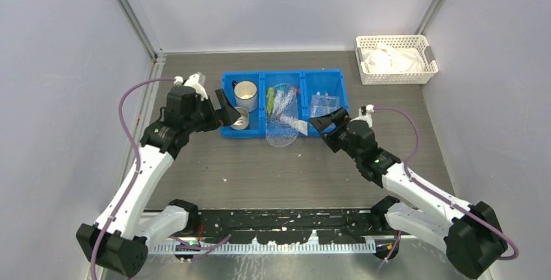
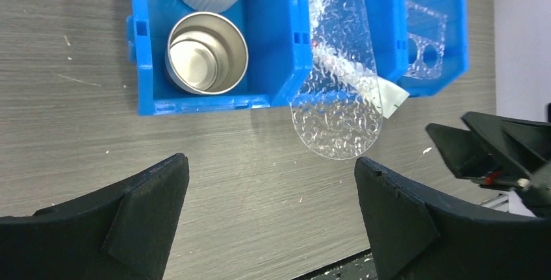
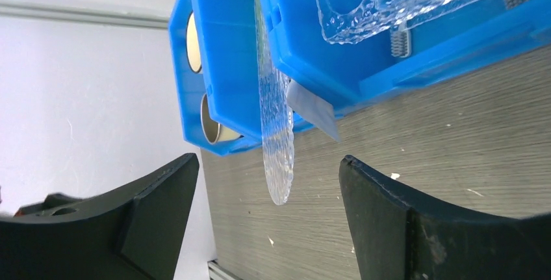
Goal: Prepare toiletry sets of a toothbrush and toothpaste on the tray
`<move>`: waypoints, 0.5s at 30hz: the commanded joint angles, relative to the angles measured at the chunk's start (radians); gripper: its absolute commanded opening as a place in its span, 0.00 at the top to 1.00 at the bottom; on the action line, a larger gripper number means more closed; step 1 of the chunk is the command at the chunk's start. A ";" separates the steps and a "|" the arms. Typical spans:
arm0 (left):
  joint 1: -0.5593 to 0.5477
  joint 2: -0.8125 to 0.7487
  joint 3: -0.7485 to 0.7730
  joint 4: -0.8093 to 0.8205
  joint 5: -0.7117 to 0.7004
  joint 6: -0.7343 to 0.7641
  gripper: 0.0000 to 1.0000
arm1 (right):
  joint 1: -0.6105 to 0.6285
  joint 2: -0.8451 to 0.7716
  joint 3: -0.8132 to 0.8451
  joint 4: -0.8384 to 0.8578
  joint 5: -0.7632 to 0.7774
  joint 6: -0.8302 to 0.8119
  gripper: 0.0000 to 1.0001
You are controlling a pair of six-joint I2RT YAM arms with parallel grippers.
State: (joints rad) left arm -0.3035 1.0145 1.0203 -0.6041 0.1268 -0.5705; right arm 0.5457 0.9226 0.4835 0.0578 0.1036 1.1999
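The blue bin [image 1: 260, 132] holds toothpaste tubes in its middle compartment, with green and reddish contents under clear wrap. The clear tray [image 1: 323, 104] with moulded recesses lies in the right compartment and also shows in the wrist views as the tray [image 2: 425, 43] and the tray [image 3: 390, 0]. A clear dimpled oval plate [image 1: 282, 132] leans out over the bin's front wall, with a whitish packet end [image 2: 386, 95] beside it. My left gripper [image 1: 229, 110] hangs open by the left compartment. My right gripper [image 1: 325, 126] is open just right of the oval plate [image 3: 276, 143], holding nothing.
Two metal cups [image 1: 245, 93] stand in the bin's left compartment, one cup [image 2: 206, 52] seen from above. A white lattice basket [image 1: 396, 59] with white bags sits at the back right. Grey walls close in both sides. A black rail [image 1: 279, 218] runs along the near edge.
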 commanded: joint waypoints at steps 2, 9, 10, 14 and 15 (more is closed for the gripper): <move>0.001 -0.070 0.000 -0.025 0.006 0.007 0.00 | 0.101 0.094 -0.009 0.169 0.239 0.130 0.18; 0.001 -0.074 -0.004 -0.023 0.006 0.007 0.00 | 0.217 0.272 0.030 0.281 0.340 0.168 0.30; 0.001 -0.072 -0.005 -0.023 0.006 0.007 0.00 | 0.226 0.304 0.034 0.303 0.342 0.173 0.31; 0.001 -0.067 -0.013 -0.017 0.005 0.007 0.00 | 0.256 0.372 0.051 0.345 0.353 0.180 0.43; 0.001 -0.067 -0.015 -0.016 0.005 0.008 0.00 | 0.261 0.389 0.054 0.354 0.355 0.183 0.45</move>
State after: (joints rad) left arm -0.3035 0.9478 1.0149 -0.6304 0.1265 -0.5694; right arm 0.7868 1.2743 0.4870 0.3012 0.3786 1.3521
